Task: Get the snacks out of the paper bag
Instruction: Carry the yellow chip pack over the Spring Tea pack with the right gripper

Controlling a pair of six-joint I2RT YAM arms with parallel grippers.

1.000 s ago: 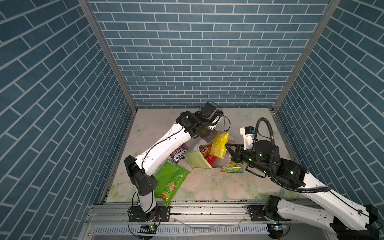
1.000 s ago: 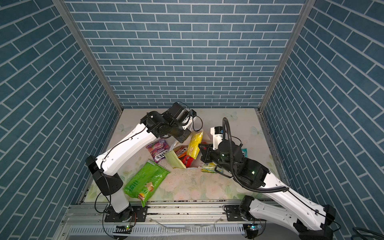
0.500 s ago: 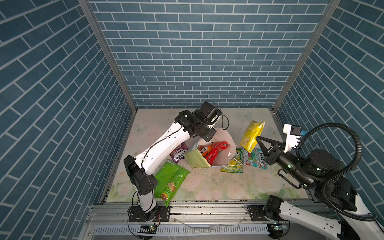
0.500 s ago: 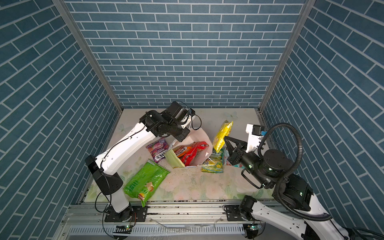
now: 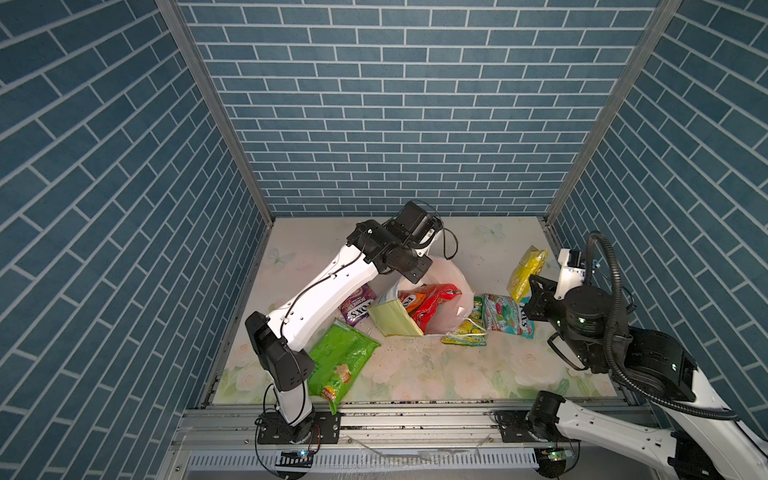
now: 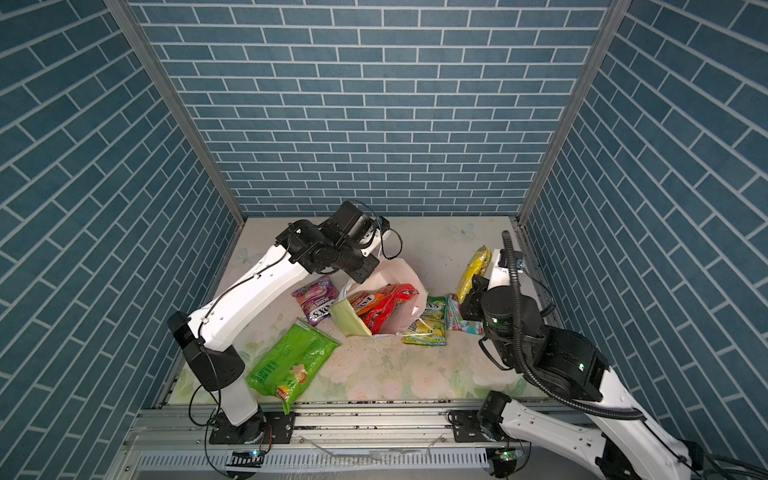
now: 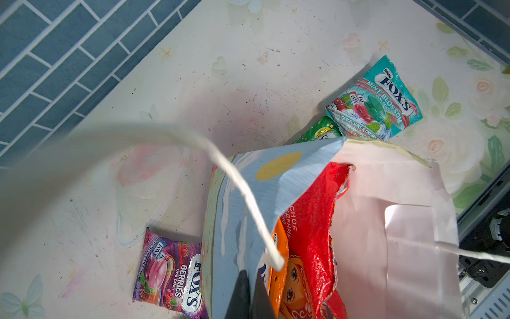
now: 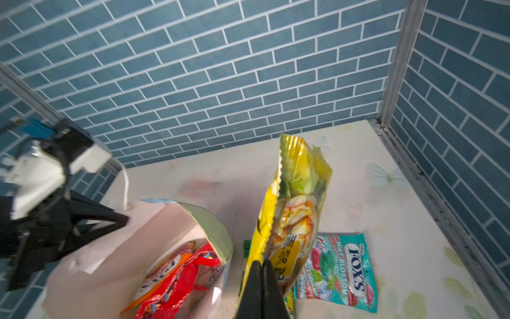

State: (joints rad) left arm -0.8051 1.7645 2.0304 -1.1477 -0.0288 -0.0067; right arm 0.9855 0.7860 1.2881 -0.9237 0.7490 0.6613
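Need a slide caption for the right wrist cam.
Right gripper shut on a yellow snack packet, held up beside the paper bag, which has a red pack inside.

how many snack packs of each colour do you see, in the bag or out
green chip bag: 1
purple pack: 1
teal pack: 1
yellow-green pack: 1
yellow pack: 1
red pack: 1
orange pack: 1
total: 7

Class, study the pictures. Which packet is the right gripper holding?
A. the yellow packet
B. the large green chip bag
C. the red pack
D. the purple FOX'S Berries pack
A: in the right wrist view the right gripper is shut on one end of the yellow packet, which stands up from its closed jaws.
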